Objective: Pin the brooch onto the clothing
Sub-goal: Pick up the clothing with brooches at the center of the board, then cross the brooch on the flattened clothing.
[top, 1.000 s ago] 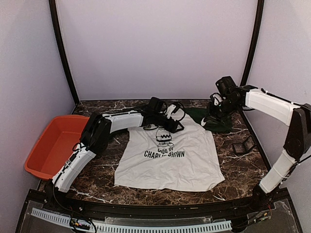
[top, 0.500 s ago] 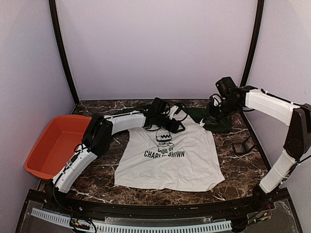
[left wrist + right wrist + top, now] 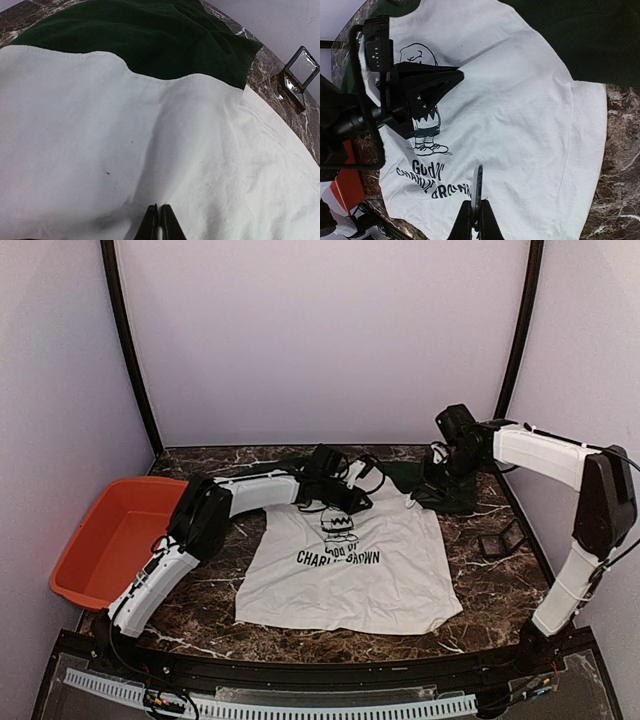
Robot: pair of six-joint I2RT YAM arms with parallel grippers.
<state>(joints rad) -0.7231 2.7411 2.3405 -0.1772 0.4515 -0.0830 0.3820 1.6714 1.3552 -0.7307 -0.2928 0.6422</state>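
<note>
Reading "CHARLIE BROWN", T-shirt point(image 3: 350, 585), brooch point(image 3: 477, 182) pinched

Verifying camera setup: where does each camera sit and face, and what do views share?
Top external: above and behind the robot, facing down at the dark marble table; left arm and right arm show.
Left wrist: low over the white green-sleeved T-shirt, facing its sleeve; left pincer pinching it shows.
Right wrist: higher, facing the print; right pincer gripping a thin grey brooch shows.
Shared: top and left wrist see the small black case.
</note>
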